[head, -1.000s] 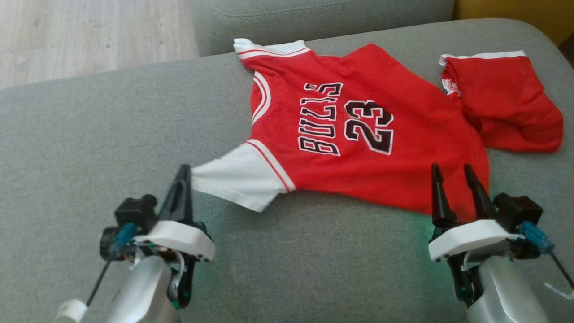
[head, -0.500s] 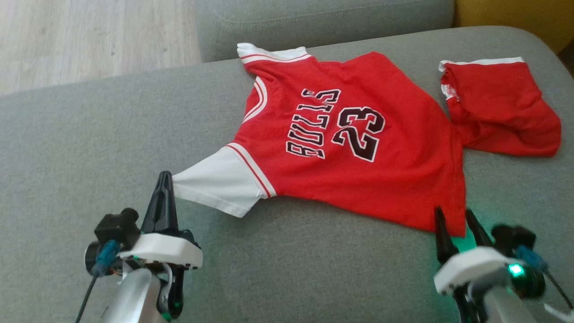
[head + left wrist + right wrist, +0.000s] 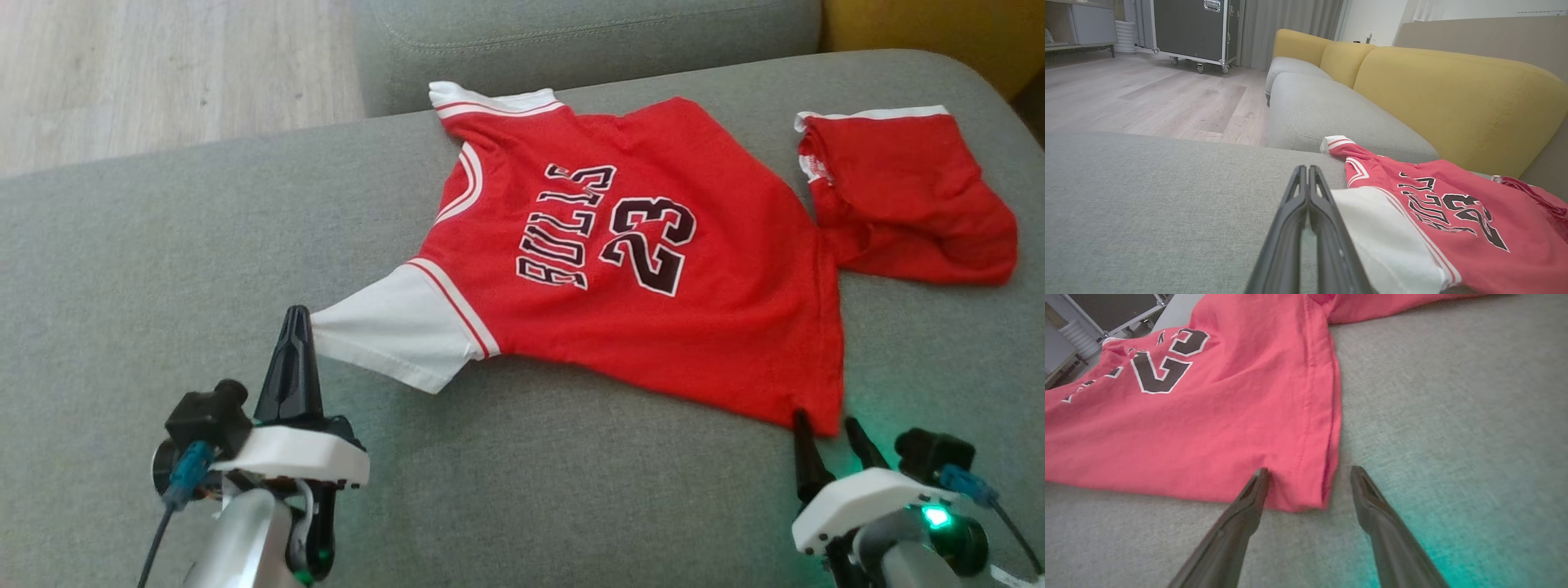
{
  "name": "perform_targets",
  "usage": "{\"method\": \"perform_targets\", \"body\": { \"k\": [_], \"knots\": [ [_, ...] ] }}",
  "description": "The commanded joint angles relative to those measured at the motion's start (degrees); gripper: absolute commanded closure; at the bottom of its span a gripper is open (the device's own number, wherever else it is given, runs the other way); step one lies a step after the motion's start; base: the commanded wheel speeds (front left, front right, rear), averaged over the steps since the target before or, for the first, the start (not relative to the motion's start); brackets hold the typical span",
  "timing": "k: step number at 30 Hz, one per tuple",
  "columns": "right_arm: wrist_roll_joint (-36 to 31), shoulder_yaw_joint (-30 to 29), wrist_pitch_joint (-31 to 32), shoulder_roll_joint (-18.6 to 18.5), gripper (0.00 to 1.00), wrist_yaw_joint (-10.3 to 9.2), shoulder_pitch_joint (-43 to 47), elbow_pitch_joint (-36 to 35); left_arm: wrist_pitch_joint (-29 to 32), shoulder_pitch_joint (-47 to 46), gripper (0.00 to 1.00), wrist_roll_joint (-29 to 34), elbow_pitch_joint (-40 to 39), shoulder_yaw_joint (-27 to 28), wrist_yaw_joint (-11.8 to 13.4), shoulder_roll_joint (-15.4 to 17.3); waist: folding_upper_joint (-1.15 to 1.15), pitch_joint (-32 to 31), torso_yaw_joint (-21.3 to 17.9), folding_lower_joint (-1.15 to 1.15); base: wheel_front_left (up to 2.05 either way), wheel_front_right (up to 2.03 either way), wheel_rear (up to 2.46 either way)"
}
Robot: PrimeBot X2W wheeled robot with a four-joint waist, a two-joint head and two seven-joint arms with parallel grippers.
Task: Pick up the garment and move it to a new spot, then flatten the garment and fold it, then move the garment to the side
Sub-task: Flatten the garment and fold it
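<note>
- At the lower left of the head view, the left gripper (image 3: pixel 299 314) is clamped shut on the tip of the white sleeve (image 3: pixel 392 335) of the garment (image 3: pixel 653 327). The sleeve stretches to a point toward it.
- At the lower right, the right gripper (image 3: pixel 826 420) has its fingers spread at the garment's near hem corner. A green light (image 3: pixel 936 515) glows on its wrist.
- The right wrist view shows more: the hem corner lies between the parted fingers (image 3: pixel 1241 514), unclamped, with one fingertip right at the hem's edge. A green tint falls on the cushion at the lower right.
- The garment is a red jersey printed BULLS 23. It lies spread, print up, across the middle of the grey cushion (image 3: pixel 163 245).
- At the upper right, a crumpled red piece (image 3: pixel 906 204) with a white band touches the garment's far hem corner and crowds that side.
- Beyond, a second grey cushion (image 3: pixel 571 41) runs along the top edge, with the wood floor (image 3: pixel 163 65) at the upper left.
- The left wrist view adds the room behind: a yellow backrest (image 3: pixel 1453 94) on the right, and a black wheeled case (image 3: pixel 1192 28) and a grey curtain (image 3: pixel 1290 28) along the top.
</note>
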Motion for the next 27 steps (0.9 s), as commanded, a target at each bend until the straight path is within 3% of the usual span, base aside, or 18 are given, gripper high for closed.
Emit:
{"method": "perform_targets", "body": {
  "k": [1, 4, 5, 6, 7, 12, 19, 27],
  "knots": [
    [0.48, 2.15, -0.37, -0.14, 0.00, -0.05, -2.06, -0.48, -0.70, -1.83, 1.00, 0.68, -1.86, 2.48, -0.31, 0.70, 0.00, 0.21, 0.29, 0.00, 0.00, 0.00, 0.00],
    [1.88, 4.07, 0.13, -0.14, 0.00, -0.05, -2.40, 0.51, -0.70, -2.06, 1.00, 1.02, -1.92, 2.73, -0.45, 0.70, 0.00, 0.40, 0.75, 0.00, 0.00, 0.00, 0.00],
    [2.47, 4.73, 0.33, -0.14, 0.51, -0.05, -2.42, 0.79, -0.70, -2.09, 1.00, 1.12, -1.95, 2.83, -0.46, 0.69, 0.00, 0.43, 0.89, 0.00, 0.00, 0.00, 0.00],
    [2.95, 5.42, 0.47, -0.14, 0.93, -0.05, -2.44, 0.98, -0.70, -2.12, 1.00, 1.19, -1.97, 2.93, -0.49, 0.68, 0.00, 0.46, 1.01, 0.00, 0.00, 0.00, 0.00],
    [3.41, 6.03, 0.53, -0.14, 1.00, -0.05, -2.48, 1.10, -0.70, -2.13, 1.00, 1.24, -1.97, 3.05, -0.54, 0.67, 0.00, 0.47, 1.12, 0.00, 0.00, 0.00, 0.00],
    [6.91, 9.62, -2.14, -0.14, 1.00, -0.05, -3.57, -1.94, -0.71, -1.95, 1.00, 1.04, -1.87, 4.03, -0.87, 0.43, 0.00, 0.14, 1.37, 0.00, 0.00, 0.00, 0.00],
    [5.61, 11.03, -5.40, -0.14, 1.00, -0.05, -6.54, -10.87, -0.71, -2.36, 1.00, -2.50, -3.99, 6.92, -2.03, -0.17, 0.00, -1.23, 1.39, 0.00, 0.00, 0.00, 0.00],
    [2.76, 14.02, -3.17, -3.08, 1.00, -0.05, -15.11, -22.24, 2.52, -7.41, 1.00, -9.84, -12.69, 11.68, -3.09, 0.76, 0.00, -4.17, 2.31, 0.00, 0.00, 0.00, 0.00]
  ]
}}
